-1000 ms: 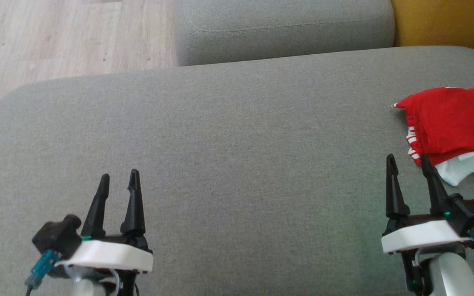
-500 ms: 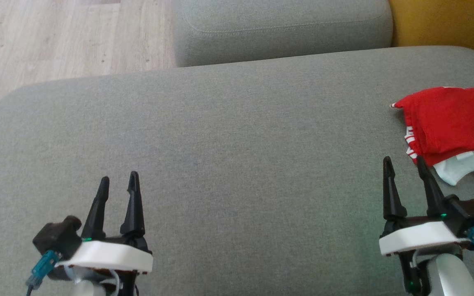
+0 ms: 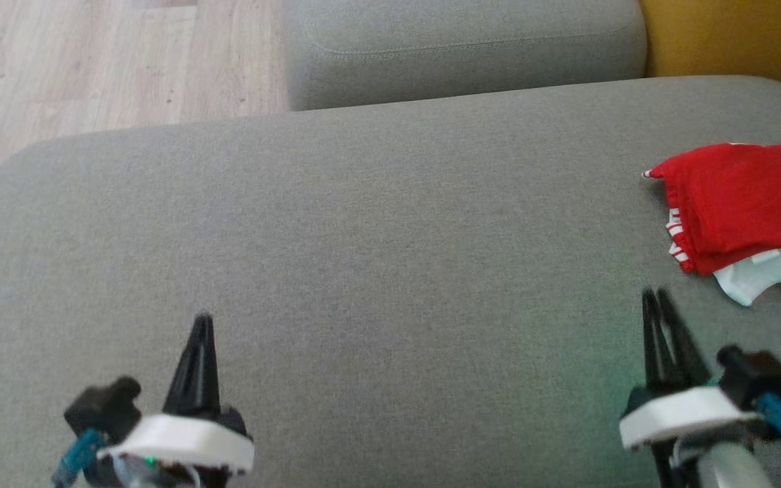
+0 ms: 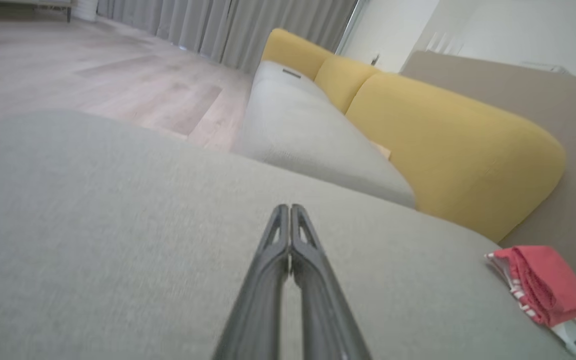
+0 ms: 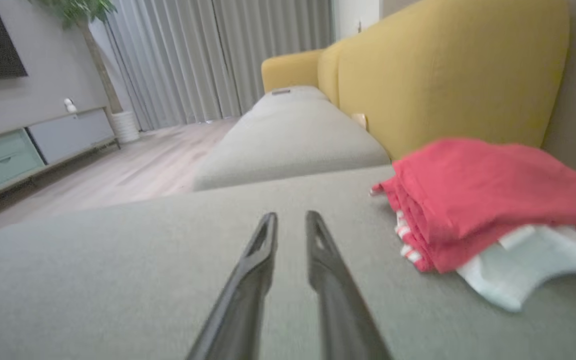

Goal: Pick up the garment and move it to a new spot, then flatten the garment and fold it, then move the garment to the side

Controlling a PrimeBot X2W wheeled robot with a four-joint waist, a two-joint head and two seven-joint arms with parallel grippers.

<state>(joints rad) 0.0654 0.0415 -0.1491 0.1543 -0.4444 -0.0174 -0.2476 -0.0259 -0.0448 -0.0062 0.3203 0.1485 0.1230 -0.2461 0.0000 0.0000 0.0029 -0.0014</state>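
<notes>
The garment [image 3: 743, 203] is a folded red cloth with white striped trim and a white piece sticking out underneath. It lies at the right edge of the grey sofa seat [image 3: 390, 224]. My right gripper [image 3: 655, 293] sits just in front of and left of the garment [image 5: 488, 200], apart from it. Its fingers are drawn almost together with only a thin slit at the tips [image 5: 290, 216], and nothing is between them. My left gripper [image 3: 202, 318] is at the lower left, far from the garment [image 4: 543, 285]. It is shut and empty, its fingertips [image 4: 288, 207] touching.
A second grey seat cushion [image 3: 465, 47] adjoins the far edge. A yellow backrest [image 3: 736, 34] rises at the far right behind the garment. Wooden floor [image 3: 92, 61] lies beyond the seat's left and far-left edges.
Both grippers have closed from wide open and pulled back toward the bottom of the head view. The garment has stayed where it was.
</notes>
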